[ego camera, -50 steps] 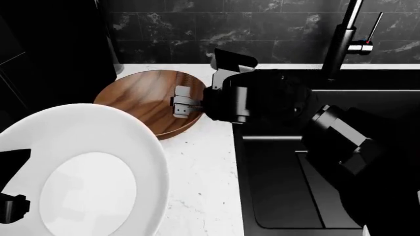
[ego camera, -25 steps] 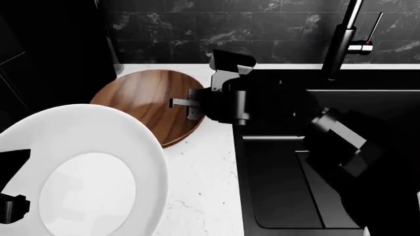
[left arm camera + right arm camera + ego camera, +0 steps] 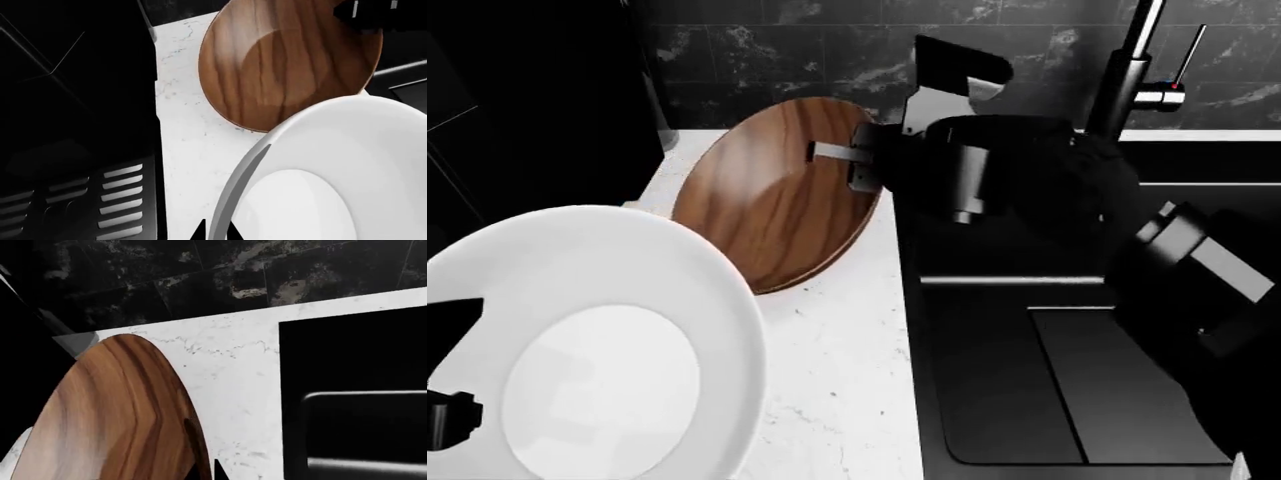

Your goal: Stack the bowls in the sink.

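- Tilting up now: wooden bowl (image 3: 777,195) is steeply on edge over the countertop (image 3: 827,360), versus nearly flat a second ago.
- Right gripper (image 3: 851,165) clamped on its rim, lifting toward the sink (image 3: 988,400).
- White bowl (image 3: 601,350) raised beside it; left gripper mostly hidden, looks pinched on the rim, can't confirm.
- Sink still empty; wooden bowl in transit.

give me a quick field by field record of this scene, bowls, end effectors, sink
wooden bowl: tilted up on edge, rim gripped by right end effector
white bowl: near the camera, held at its rim by left end effector
sink: black, no bowl inside
faucet: behind the sink
counter: white marble
stacking: not yet done
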`<state>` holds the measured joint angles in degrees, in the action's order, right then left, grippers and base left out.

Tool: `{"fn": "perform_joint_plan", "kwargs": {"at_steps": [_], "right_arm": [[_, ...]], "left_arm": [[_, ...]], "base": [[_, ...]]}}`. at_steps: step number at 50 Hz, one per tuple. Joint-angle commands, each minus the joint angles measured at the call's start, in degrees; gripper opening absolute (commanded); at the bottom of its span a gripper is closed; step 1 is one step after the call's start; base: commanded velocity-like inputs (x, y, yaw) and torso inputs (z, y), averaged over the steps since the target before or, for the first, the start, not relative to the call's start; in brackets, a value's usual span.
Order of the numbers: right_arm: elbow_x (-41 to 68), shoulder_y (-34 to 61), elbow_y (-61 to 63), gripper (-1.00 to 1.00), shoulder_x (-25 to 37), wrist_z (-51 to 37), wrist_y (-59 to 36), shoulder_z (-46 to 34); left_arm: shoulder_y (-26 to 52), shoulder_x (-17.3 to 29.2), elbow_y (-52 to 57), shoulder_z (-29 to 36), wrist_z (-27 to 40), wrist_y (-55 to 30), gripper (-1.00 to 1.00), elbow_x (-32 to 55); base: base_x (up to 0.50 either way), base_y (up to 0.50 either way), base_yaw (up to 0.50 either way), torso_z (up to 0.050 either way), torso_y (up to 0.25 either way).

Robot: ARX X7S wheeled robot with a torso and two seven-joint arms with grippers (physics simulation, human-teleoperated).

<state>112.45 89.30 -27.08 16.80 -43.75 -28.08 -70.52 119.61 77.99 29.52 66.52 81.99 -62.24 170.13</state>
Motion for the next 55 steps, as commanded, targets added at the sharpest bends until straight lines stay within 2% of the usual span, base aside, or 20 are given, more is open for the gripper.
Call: {"fn": "perform_joint_plan", "kwargs": {"at_steps": [1, 20, 38, 43, 55], "right_arm": [[-1.42, 0.37, 5.07, -1.0, 3.59, -2.57, 3.72, 2.46], [-1.03, -1.2, 20.62, -1.0, 12.4, -7.93, 15.39, 12.31], [-0.59, 3.94, 32.91, -1.0, 21.83, -17.34, 10.24, 13.06], [4.05, 4.83, 35.45, -1.0, 24.72, -19.0, 8.04, 14.01], [2.48, 3.4, 44.9, -1.0, 31.87, -22.28, 9.75, 16.39]], "left_arm": [[1.35, 0.29, -0.32, -0.24, 0.59, -0.07, -1.0, 0.22], [1.88, 0.57, -0.4, -1.0, 0.18, 0.56, -1.0, -0.3], [2.03, 0.14, -0.62, -1.51, 0.23, 0.48, -1.0, -0.61], [2.09, 0.19, -0.74, -1.63, 0.35, 0.42, -1.0, -0.62], [2.42, -0.13, -0.74, -1.61, 1.04, 0.52, -1.0, -0.3]], "base": [[0.0, 0.0, 0.0, 0.0, 0.0], [0.0, 0.0, 0.0, 0.0, 0.001], [0.0, 0.0, 0.0, 0.0, 0.001], [0.0, 0.0, 0.0, 0.0, 0.0], [0.0, 0.0, 0.0, 0.0, 0.0]]}}
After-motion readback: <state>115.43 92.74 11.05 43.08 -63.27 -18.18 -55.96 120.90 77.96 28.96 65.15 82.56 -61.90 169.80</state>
